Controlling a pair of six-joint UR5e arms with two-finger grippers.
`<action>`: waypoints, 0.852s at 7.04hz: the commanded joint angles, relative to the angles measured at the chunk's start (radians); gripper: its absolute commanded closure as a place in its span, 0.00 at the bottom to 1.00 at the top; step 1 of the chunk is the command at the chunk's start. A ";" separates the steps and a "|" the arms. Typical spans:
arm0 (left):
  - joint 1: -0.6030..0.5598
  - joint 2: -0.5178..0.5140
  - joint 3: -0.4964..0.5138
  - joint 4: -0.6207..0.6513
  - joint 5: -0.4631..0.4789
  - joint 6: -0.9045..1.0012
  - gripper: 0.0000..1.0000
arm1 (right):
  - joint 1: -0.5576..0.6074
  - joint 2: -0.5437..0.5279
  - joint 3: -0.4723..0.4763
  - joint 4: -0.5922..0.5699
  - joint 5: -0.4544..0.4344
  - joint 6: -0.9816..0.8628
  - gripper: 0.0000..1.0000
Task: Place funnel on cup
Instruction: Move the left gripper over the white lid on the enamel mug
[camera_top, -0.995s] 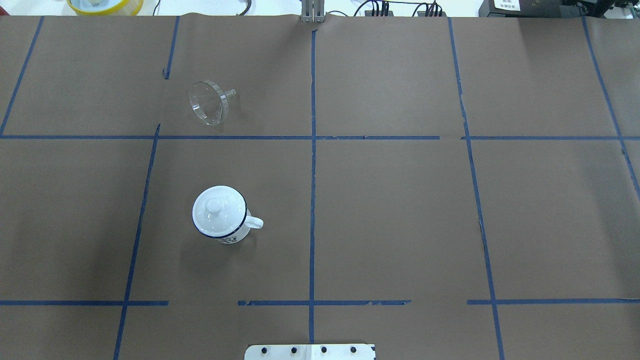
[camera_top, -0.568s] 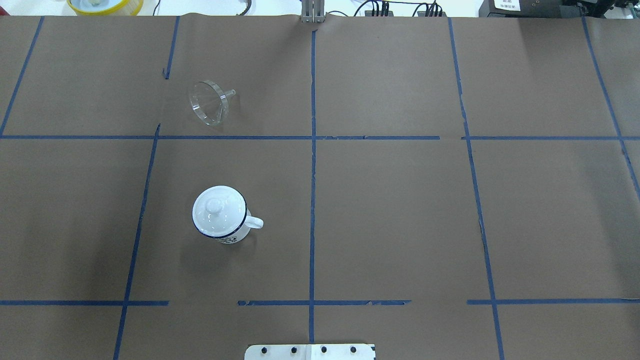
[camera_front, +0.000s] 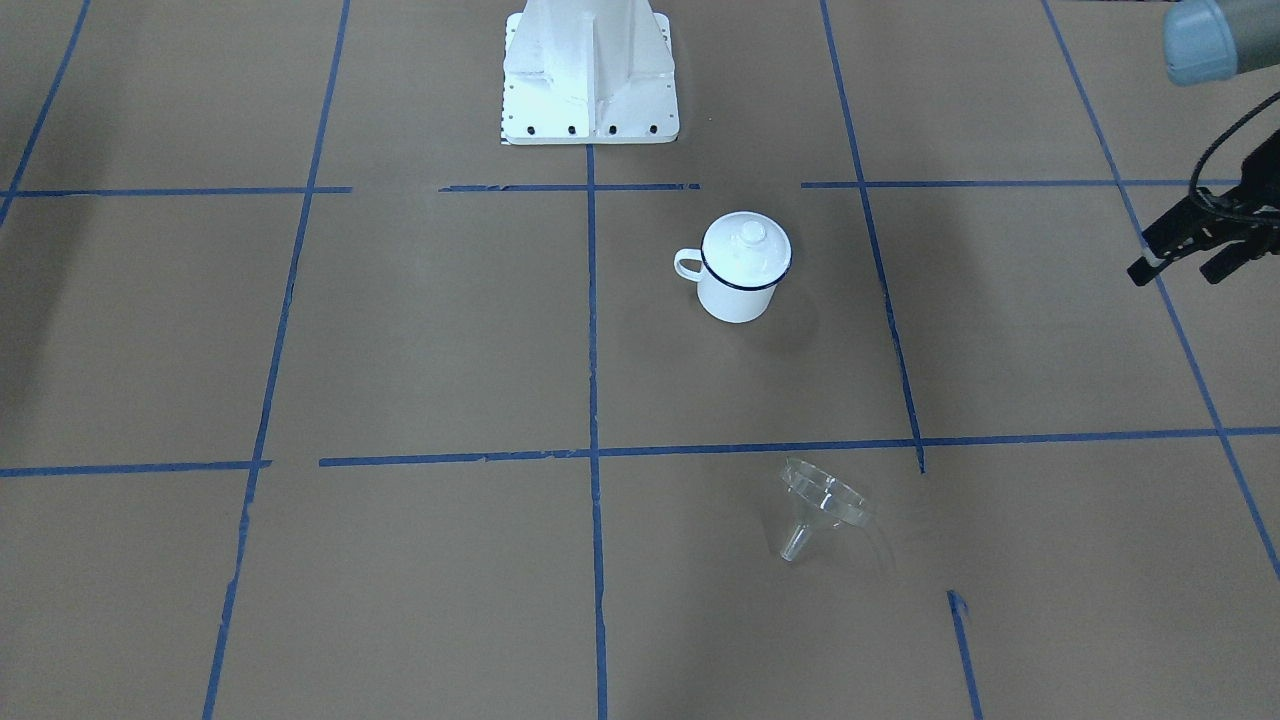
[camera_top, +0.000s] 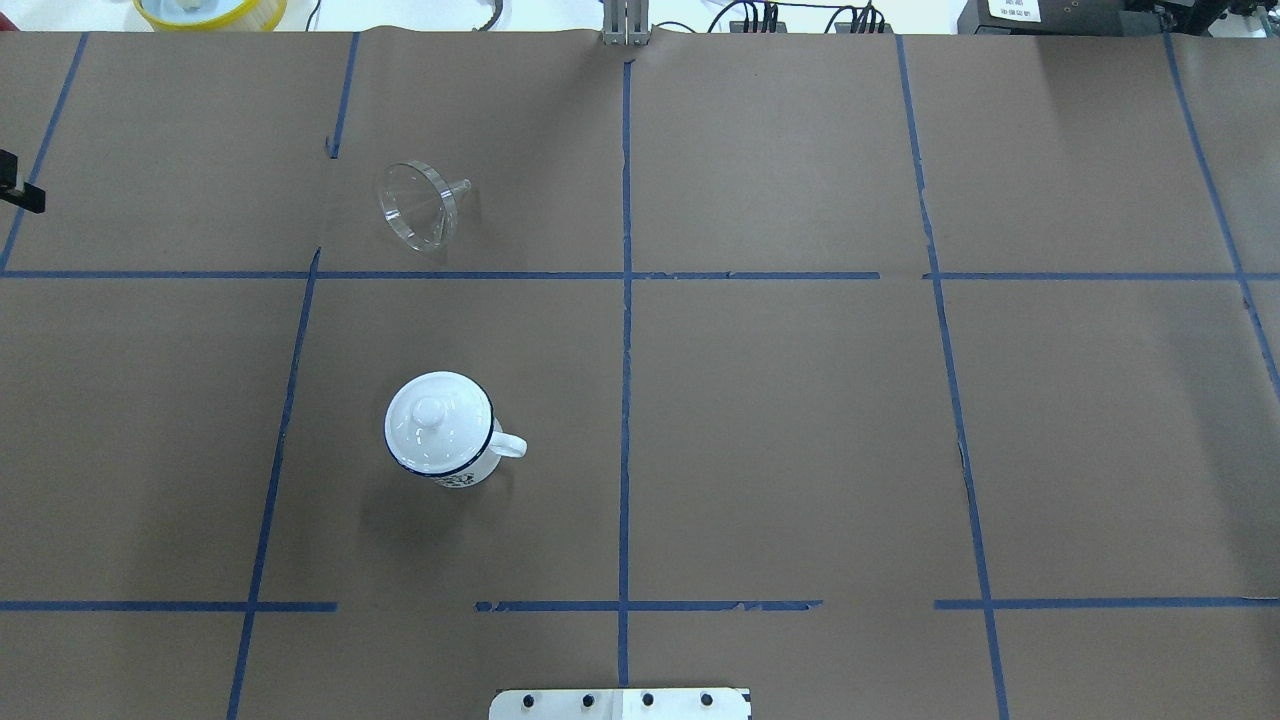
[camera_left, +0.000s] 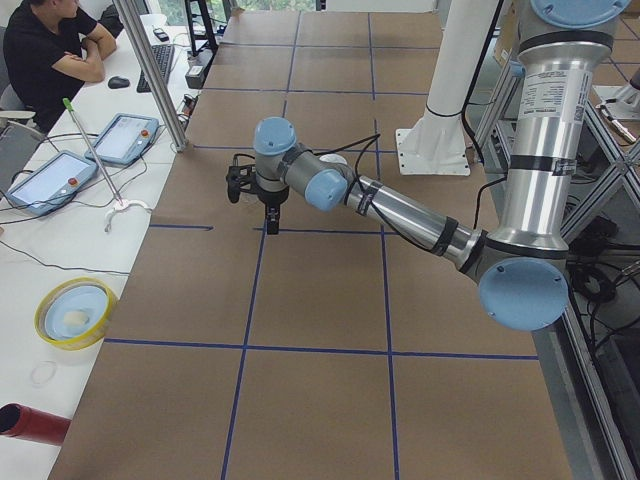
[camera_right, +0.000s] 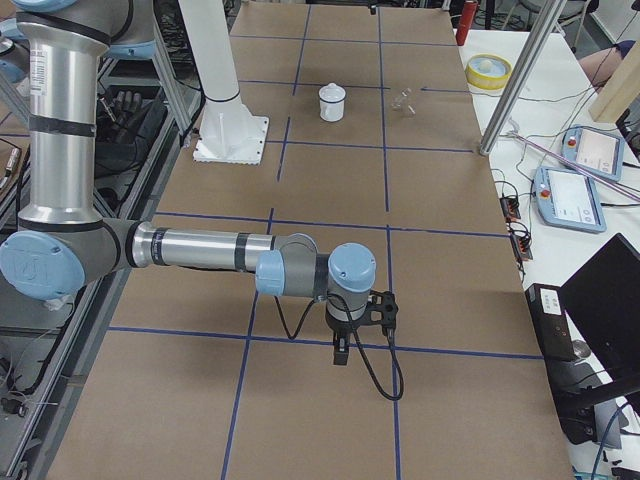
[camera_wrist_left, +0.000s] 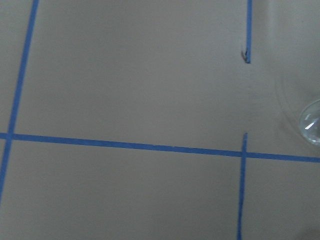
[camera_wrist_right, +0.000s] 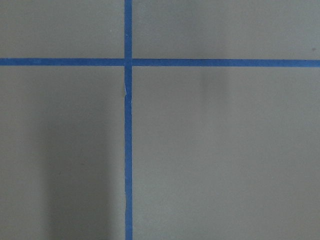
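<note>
No words or numbers are showing clearly enough to read. A white sticker (camera_top: 1012, 8) is sitting at about 1 o'clock, past the far edge of the counter (camera_top: 800, 400), and its dark print is too tiny. The cup (camera_top: 440, 425) is showing dark marks low on its side, too blurry. Small print is running across the left arm (camera_left: 548, 95), also too small.

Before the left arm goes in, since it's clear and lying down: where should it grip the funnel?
Pinch the funnel across its rim at the raised edge, from above. It lies on its side, stem pointing sideways, so the rim's top stands free.
</note>
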 joint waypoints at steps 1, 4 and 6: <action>0.135 -0.061 -0.075 0.023 0.049 -0.270 0.00 | 0.000 0.000 -0.001 0.000 0.000 0.000 0.00; 0.421 -0.277 -0.118 0.265 0.226 -0.612 0.00 | 0.000 0.000 0.000 0.000 0.000 0.000 0.00; 0.523 -0.389 -0.079 0.343 0.284 -0.735 0.00 | 0.000 0.000 -0.001 0.000 0.000 0.000 0.00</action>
